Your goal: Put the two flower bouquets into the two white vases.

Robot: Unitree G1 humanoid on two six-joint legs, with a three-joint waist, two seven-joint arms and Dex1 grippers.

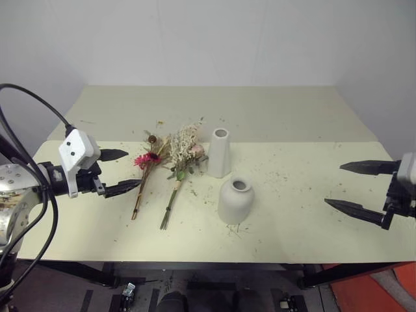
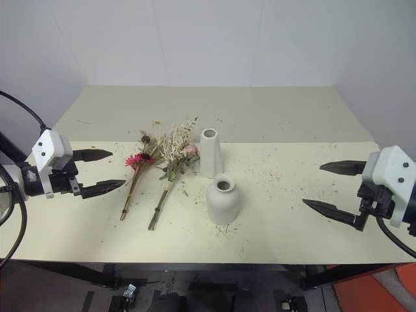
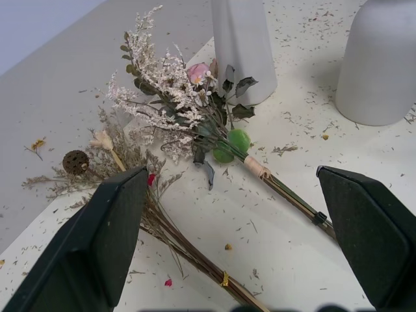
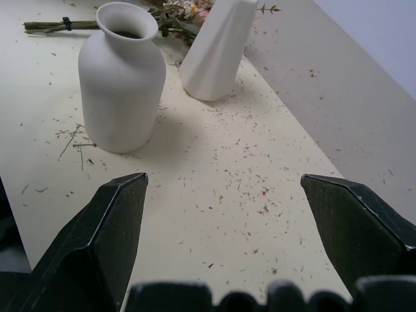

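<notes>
Two bunches of dried flowers lie flat on the pale table (image 1: 305,221), side by side a little left of its middle, with their heads toward the far wall and their stems running back toward the near edge. The left bunch (image 1: 147,170) has a red-pink daisy, a brown seed head and beige sprigs; the right bunch (image 1: 182,162) has pink roses, cream sprigs and green leaves, its stems bound with a pale tie. Their heads nearly touch while the stem ends lie slightly apart. Just to the right of the rose bunch stands the tall slim white vase (image 1: 219,153), upright, with the rose heads right up against its base. Nearer the front edge and a touch further right stands the squat white vase (image 1: 235,200), also upright, its round neck open and empty; the two vases are close but not touching. Bits of dried petal and stem are scattered over the tabletop around the flowers and vases. The left gripper (image 1: 119,171) hangs above the table just left of the daisy bunch, its two black fingers spread wide and pointing toward the flowers, holding nothing. The right gripper (image 2: 331,187) hangs well apart on the right side of the table, pointing in toward the vases, its fingers likewise spread wide and empty. A seam runs across the table behind the vases, and a plain white wall stands beyond.
</notes>
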